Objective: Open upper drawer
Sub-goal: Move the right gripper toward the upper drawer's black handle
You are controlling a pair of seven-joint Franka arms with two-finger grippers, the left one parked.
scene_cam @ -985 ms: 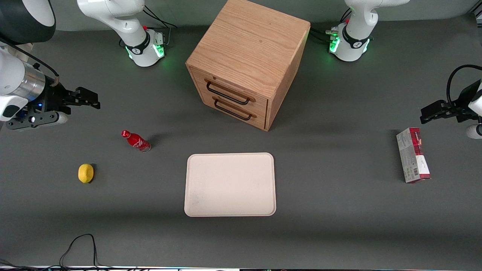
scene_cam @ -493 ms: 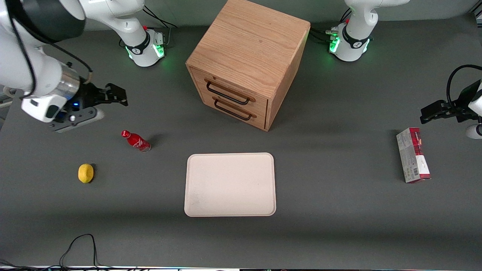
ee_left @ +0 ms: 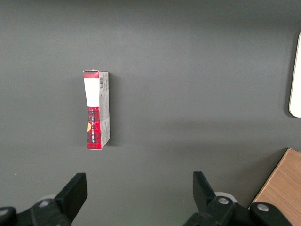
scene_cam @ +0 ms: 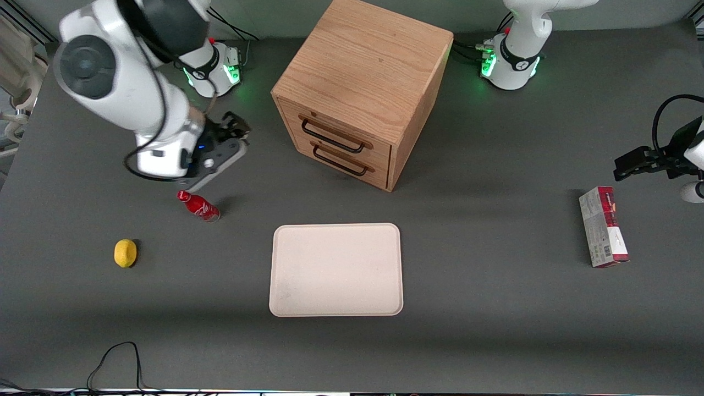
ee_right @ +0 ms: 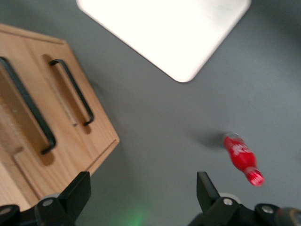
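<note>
Drawer [scene_cam: 335, 136], the upper one in the cabinet [scene_cam: 363, 93] at twelve o'clock of the tray [scene_cam: 336, 269], sits shut, likely stiff and light; grasp its black handle [scene_cam: 332, 137], near the gripper [scene_cam: 235, 130], fingers spread and empty.

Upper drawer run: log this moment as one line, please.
phase: approach | upper drawer: shut, handle untouched | end effector: open, above table beside cabinet, apart from it | red bottle: standing nearer front camera
</note>
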